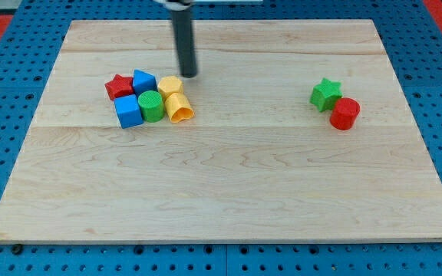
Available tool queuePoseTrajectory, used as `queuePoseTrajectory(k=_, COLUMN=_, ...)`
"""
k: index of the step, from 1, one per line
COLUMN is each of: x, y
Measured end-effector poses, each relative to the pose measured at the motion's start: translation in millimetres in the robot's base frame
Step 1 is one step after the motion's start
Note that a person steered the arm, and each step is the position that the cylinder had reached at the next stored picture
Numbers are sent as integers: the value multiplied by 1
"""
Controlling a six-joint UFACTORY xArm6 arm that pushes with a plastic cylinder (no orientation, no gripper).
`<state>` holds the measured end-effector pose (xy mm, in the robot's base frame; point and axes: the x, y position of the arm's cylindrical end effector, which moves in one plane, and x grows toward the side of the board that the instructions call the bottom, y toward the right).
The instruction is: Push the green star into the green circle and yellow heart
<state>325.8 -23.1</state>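
resting on the wooden board (221,184), my tip (189,75) is a bare rod end, nothing to spread or pinch, and it carries nothing. it stands just beside the yellow heart (169,85), at about 1 o'clock from it, and i cannot tell whether they touch. the green star (325,93) lies well apart from my tip, at roughly 3 o'clock, toward the view's right, with a red cylinder (344,113) touching it at 4 o'clock. the green circle (151,105) sits in the cluster at 7 o'clock from my tip, packed with a red star (118,87), a blue cube, a blue triangle and a second yellow block (179,108).
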Motion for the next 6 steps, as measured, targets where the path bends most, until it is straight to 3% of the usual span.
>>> queuePoseTrajectory(k=2, x=-1, y=181)
queuePoseTrajectory(k=3, x=9, y=231)
queuePoseTrajectory(k=4, x=40, y=218)
queuePoseTrajectory(k=6, x=68, y=128)
